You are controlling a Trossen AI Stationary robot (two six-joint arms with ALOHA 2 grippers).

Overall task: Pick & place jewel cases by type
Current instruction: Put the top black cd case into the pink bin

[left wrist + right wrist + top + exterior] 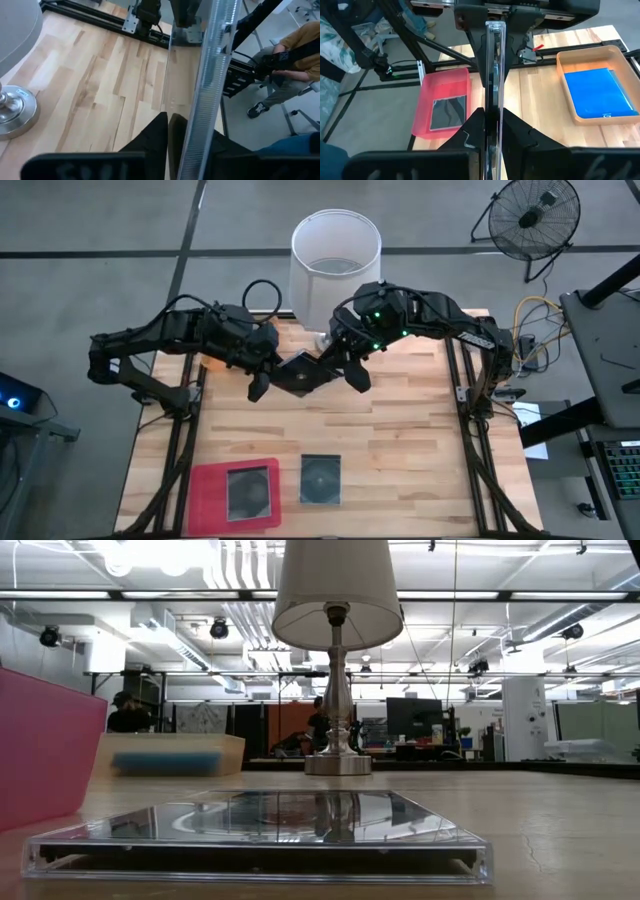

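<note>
Above the bench (400, 430), toward twelve o'clock, a dark jewel case (303, 372) hangs edge-on between both arms, right gripper (340, 365) fingers clamped on it, left gripper (266, 370) fingers pinching its opposite edge, pink tray (205, 490) at seven o'clock.

Pale wooden desk (400, 430): near its front edge sits the magenta-pink tray (205, 495), a dark transparent jewel case (320, 478) flat just beside it. At the far edge stands a lamp (335, 255); an orange tray (570, 65) rests by the left side.
</note>
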